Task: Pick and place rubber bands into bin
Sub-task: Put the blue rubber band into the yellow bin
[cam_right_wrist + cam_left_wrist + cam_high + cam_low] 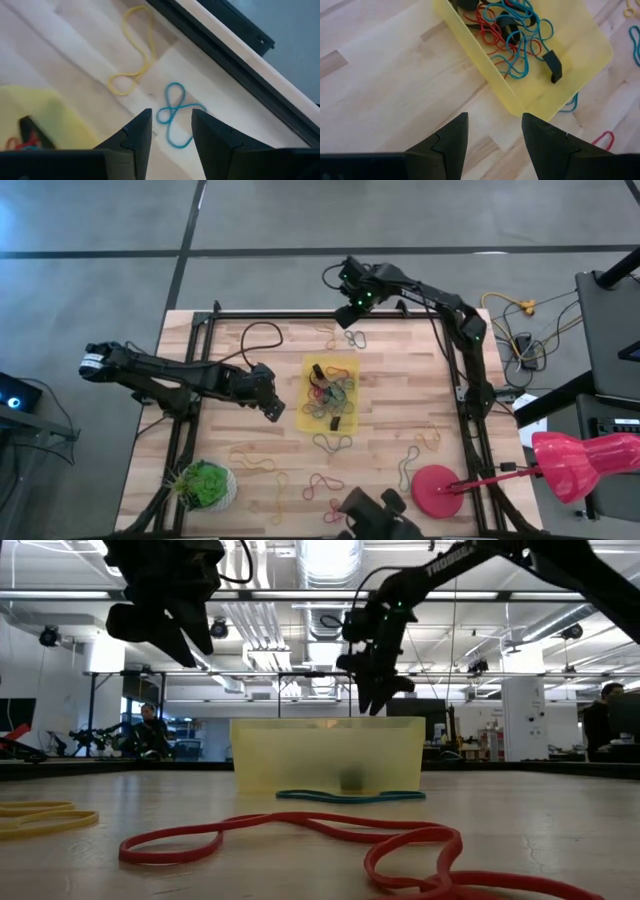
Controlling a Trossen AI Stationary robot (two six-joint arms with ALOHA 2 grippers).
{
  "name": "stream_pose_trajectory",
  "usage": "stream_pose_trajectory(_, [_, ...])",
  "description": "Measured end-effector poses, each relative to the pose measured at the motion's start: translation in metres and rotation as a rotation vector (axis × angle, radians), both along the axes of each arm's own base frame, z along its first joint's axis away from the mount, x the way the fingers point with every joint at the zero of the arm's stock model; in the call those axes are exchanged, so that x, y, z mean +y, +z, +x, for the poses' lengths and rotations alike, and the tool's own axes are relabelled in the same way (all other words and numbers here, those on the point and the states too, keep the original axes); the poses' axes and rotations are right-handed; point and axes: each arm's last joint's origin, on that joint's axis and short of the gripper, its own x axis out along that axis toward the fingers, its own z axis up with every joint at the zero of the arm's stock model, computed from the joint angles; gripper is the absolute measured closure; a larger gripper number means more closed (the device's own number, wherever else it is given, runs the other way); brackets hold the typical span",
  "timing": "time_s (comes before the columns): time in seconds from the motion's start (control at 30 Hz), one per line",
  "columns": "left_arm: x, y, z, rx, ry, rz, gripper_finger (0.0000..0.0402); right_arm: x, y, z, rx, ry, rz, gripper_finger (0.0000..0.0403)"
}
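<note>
Bin (352,366) flanked by raised, open left end effector (272,407)

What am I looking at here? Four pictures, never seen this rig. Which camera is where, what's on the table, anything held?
It is one moment seen by four cameras. One looks straight down on a wooden table with two dark robot arms. One sits at table height. The other two ride on the arms' wrists, looking out past each arm's two jaws.

The left gripper hangs beside the yellow bin, jaws open, holding nothing. The right gripper hangs near the table's far edge over a blue rubber band and a yellow rubber band, also open and empty.

The bin already holds a tangle of red and blue bands plus small dark blocks. More loose bands lie around it, with a green plant ball and a red disc near the front.
</note>
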Motion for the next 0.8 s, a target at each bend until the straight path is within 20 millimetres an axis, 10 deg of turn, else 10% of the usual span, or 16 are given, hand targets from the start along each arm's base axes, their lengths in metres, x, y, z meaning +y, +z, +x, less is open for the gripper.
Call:
stream_pose_trajectory(0.4, [0.0,0.004,0.004,-0.056,0.002,-0.009,0.0231,-0.019,-0.078,0.007,0.179,-0.036,0.148,0.0275])
stream_pose_trajectory(0.8, [-0.001,0.004,0.004,-0.057,0.001,-0.011,0.0231,-0.025,-0.101,0.006,0.234,0.15,0.133,0.0275])
